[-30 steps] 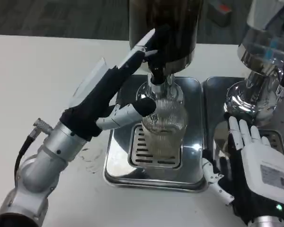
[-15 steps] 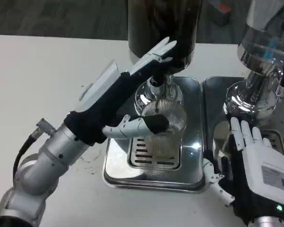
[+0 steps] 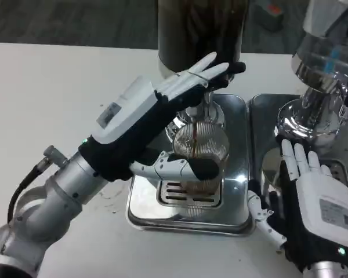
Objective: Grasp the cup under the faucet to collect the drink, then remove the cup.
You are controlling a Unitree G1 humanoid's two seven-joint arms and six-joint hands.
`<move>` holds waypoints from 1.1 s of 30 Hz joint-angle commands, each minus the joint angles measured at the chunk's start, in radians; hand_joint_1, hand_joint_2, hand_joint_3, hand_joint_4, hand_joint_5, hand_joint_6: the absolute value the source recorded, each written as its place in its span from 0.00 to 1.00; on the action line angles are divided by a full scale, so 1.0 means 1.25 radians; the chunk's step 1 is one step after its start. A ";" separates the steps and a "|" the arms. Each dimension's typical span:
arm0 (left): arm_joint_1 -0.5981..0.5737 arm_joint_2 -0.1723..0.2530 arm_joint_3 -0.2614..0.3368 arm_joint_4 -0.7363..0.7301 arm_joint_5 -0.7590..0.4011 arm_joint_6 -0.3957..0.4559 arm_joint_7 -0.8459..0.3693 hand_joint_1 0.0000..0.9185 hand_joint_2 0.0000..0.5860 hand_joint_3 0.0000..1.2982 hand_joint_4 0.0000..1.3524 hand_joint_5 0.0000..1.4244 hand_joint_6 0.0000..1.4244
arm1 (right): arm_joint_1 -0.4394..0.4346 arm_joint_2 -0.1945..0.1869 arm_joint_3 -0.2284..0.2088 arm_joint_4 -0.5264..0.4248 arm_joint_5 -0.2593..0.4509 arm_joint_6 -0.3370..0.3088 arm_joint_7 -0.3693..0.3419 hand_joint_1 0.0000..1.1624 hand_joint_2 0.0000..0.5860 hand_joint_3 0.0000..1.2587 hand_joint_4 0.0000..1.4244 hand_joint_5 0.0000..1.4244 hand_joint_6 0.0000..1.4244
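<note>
Drink is flowing: a thin dark stream drops from the faucet (image 3: 192, 113) into the ribbed glass cup (image 3: 200, 152), which stands upright on the slotted grate of the steel drip tray (image 3: 232, 211), dead centre under the big dark dispenser (image 3: 200, 32). The left hand (image 3: 153, 124) is the near one, coming in from eight o'clock. Its thumb crosses the cup's front wall, touching it, while the long fingers (image 3: 200, 78) lie pressed together, stretched toward one o'clock against the tap above; whether that thumb truly grips I cannot tell. The cup's long axis runs vertical, so lifting it out looks to call for fingers wrapped round its sides. The right hand (image 3: 313, 205) rests at four o'clock, fingers spread, holding nothing. White labels sit on both hand backs, their print too small to read.
</note>
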 commanded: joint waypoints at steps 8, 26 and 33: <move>-0.001 0.021 -0.023 -0.005 0.069 -0.025 0.041 0.00 0.17 0.11 0.00 0.19 0.11 | 0.006 0.029 -0.030 -0.023 0.076 -0.001 0.024 0.40 0.56 0.00 0.00 0.00 0.03; -0.016 0.039 -0.051 -0.001 0.105 -0.027 0.087 0.00 0.18 0.13 0.00 0.20 0.10 | -0.067 0.060 -0.138 0.009 0.525 -0.118 0.223 0.56 0.40 0.00 0.00 0.00 0.00; -0.019 0.045 -0.053 0.002 0.103 -0.024 0.090 0.00 0.19 0.14 0.00 0.20 0.10 | -0.098 0.068 -0.138 0.057 0.555 -0.152 0.217 0.58 0.39 0.00 0.00 0.00 0.00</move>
